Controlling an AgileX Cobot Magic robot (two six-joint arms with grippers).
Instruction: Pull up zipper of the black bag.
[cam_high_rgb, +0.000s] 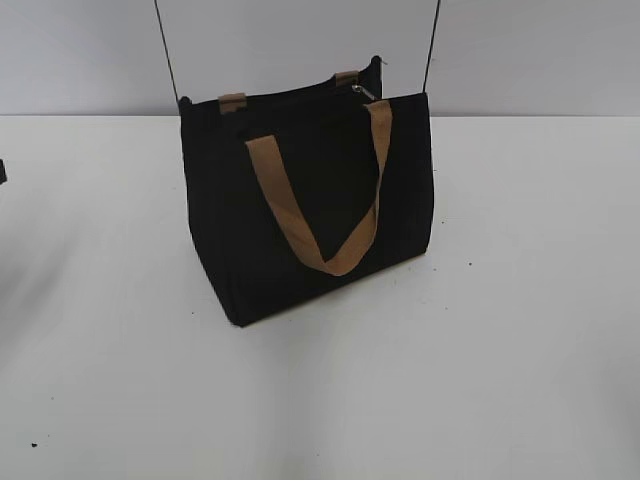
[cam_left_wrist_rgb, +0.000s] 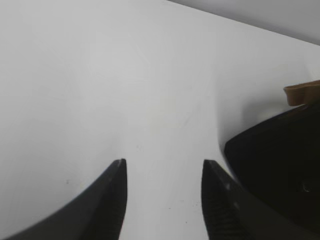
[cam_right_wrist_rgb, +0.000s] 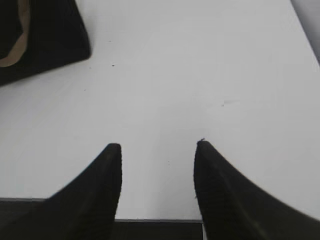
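White desk (cam_high_rgb: 520, 350) under a pale grey wall, a few dark specks on the surface. Left gripper (cam_left_wrist_rgb: 164, 167): fingers (cam_left_wrist_rgb: 112, 200) spread apart, nothing between them, hovering over bare desk; black bag (cam_high_rgb: 310, 200) sits just off its right finger, tan handle end visible at the frame's right edge. Bag stands upright near desk centre, slightly left, toward the back. Front tan handle (cam_high_rgb: 330, 200) hangs down the front panel in a V. Zipper (cam_high_rgb: 300, 97) runs along the top edge; small silver pull (cam_high_rgb: 362, 93) sits at the right end of the track. Can't tell if the track is closed. Right gripper (cam_right_wrist_rgb: 157, 152): fingers (cam_right_wrist_rgb: 215, 190) released, empty, above the desk's near edge, well apart from the bag, which shows in its top-left corner.
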